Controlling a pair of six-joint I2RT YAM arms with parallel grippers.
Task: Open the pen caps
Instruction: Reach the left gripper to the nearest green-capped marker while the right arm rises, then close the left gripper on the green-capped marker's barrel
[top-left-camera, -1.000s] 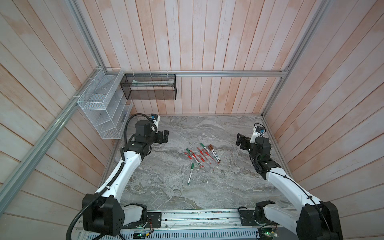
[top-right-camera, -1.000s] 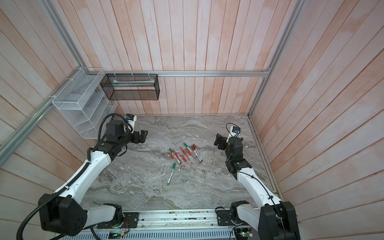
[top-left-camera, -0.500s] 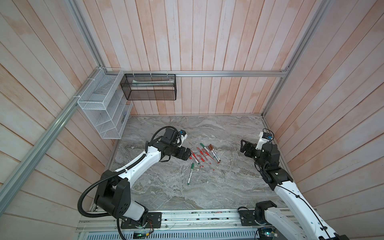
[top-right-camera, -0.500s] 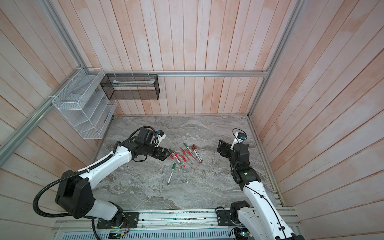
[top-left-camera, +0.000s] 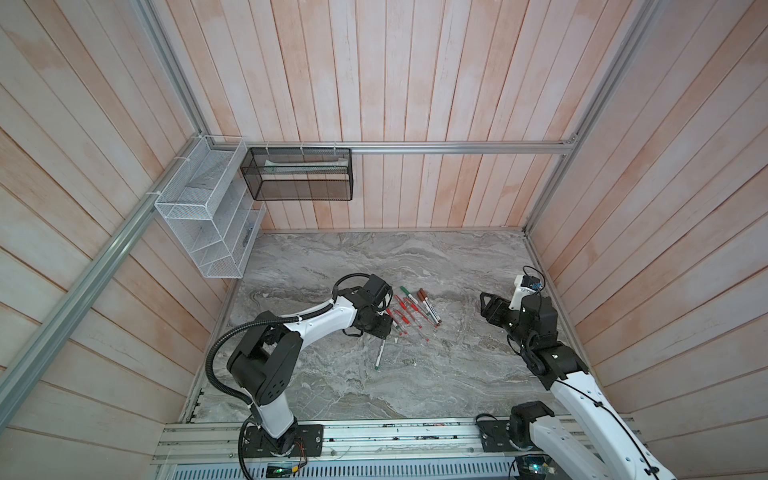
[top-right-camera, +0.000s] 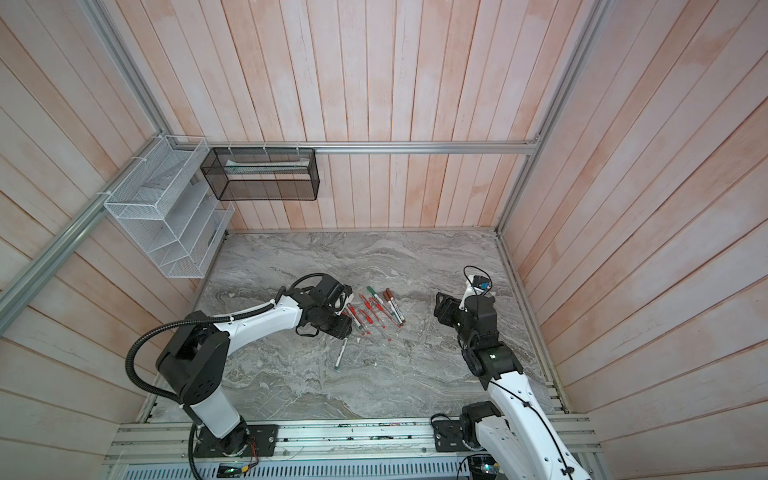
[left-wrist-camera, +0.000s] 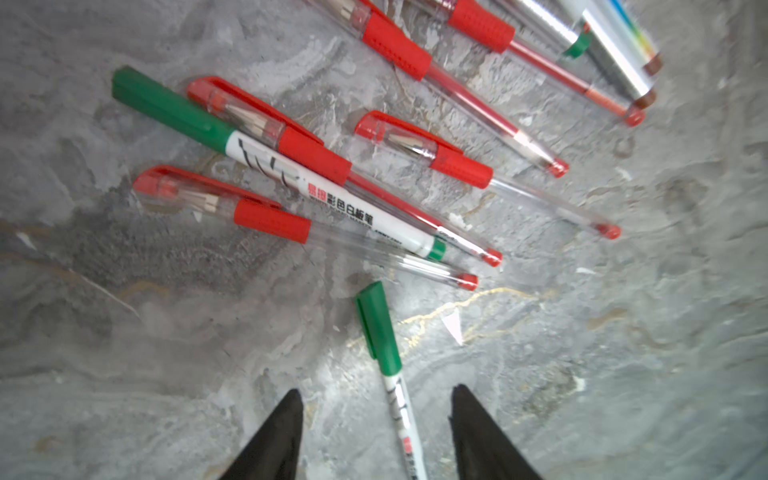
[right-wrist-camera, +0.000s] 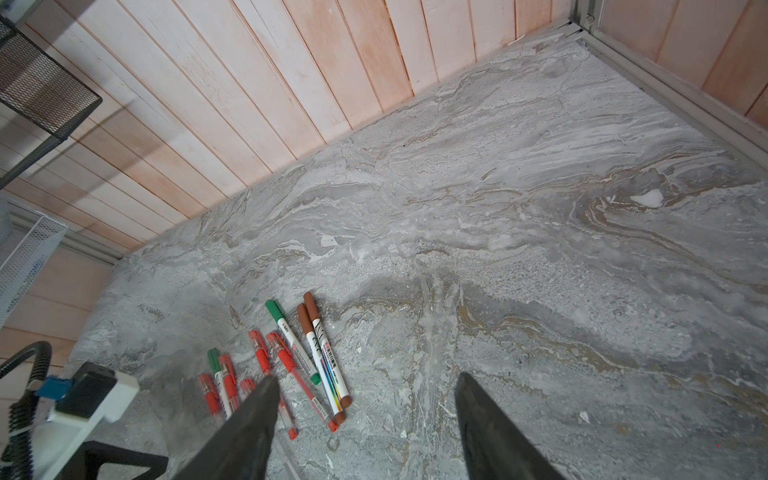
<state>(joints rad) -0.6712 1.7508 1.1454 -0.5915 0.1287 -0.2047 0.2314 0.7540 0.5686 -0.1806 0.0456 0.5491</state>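
one white marker lies by itself on the grey marble tabletop, just apart from the main cluster of pens. its green cap is on and points toward the cluster. the left gripper is down low over this marker. in the left wrist view its two dark fingers stand one on each side of the barrel, just behind the cap, and bare table shows between each finger and the pen. the jaws are roughly half spread and have hold of nothing. in both top views the gripper body covers the cap end, and only the rear of the barrel sticks out toward the front rail.

in the cluster, three red caps with clips show close up, each seated on its clear barrel. a second green cap sits on a marker lying tight alongside one of those red pens. two brown caps lie side by side at the cluster's right edge, with a third green cap just beside them. every cap in view is on its pen.

the right gripper hangs above the table, well to the right of the pens. its jaws are parted and empty; in the right wrist view its fingers frame bare marble and the near edge of the cluster.
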